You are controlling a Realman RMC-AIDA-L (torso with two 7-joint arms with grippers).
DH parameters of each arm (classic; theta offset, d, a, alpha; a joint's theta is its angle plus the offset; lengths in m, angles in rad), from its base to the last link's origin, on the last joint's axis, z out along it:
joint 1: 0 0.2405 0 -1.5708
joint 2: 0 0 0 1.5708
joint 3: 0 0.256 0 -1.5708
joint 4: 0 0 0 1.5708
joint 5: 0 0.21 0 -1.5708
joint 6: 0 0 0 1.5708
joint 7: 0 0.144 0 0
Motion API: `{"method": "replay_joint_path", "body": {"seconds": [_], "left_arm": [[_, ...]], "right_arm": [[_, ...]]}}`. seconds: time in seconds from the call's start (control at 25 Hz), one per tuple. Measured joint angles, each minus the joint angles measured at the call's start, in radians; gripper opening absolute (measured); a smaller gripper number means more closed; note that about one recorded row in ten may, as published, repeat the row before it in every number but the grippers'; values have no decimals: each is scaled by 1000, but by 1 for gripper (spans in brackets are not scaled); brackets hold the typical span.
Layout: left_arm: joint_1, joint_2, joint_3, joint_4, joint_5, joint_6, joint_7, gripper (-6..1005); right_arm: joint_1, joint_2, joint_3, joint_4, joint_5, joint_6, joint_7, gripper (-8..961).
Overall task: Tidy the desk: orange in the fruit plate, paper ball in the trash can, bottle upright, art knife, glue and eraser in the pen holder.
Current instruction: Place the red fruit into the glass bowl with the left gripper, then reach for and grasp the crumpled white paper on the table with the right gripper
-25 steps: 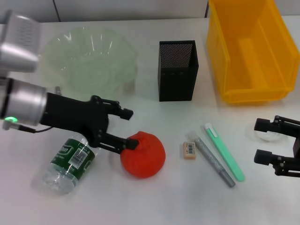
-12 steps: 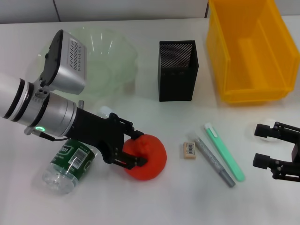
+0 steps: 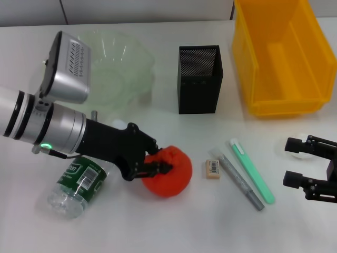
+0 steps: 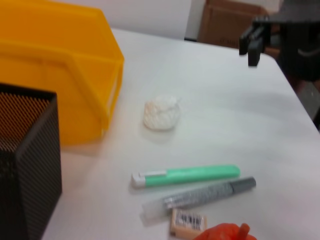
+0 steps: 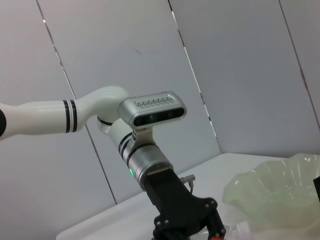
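One orange (image 3: 167, 178), one bottle (image 3: 78, 183), one eraser (image 3: 212, 169), two pens (image 3: 251, 170), one paper ball (image 4: 161, 113).

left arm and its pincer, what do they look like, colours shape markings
The left arm has a white outer shell with black rings, then a brushed silver cylinder with a small green light. A boxy silver module with a grid of vent holes sits on top. Its left pincer is matte black with angular linkages. The right pincer is the same black, with two pronged fingers.

Head view looks down over desk; left wrist low across desk; both share pen holder (image 3: 199, 79) (image 4: 27, 160)
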Motion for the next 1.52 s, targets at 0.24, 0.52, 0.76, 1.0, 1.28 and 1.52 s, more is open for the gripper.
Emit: {"method": "replay_joint_path", "body": {"seconds": [0.24,0.52,0.76,1.0,1.28,1.52], "left_arm": [[10,6,-38,4,-99,6,0,299],[2,10,-319,14,-155,4,-29,194],[3,8,-536,24,-167,-92,-54,153],[34,5,-557,-7,-238,-275,-59,380],[97,25,-545,-13,-356,-141,-54,692],[145,80,-403,-5,-340,183,25,842]], "right_arm": [[-2,0,0,0,4,0,-1,770],[-4,1,2,1,10,0,-6,767],[3,2,11,28,10,5,-30,765],[15,-1,21,26,12,12,-13,763],[89,-29,50,-152,14,-60,294,760],[142,-28,-21,-631,-42,-120,693,758]]}}
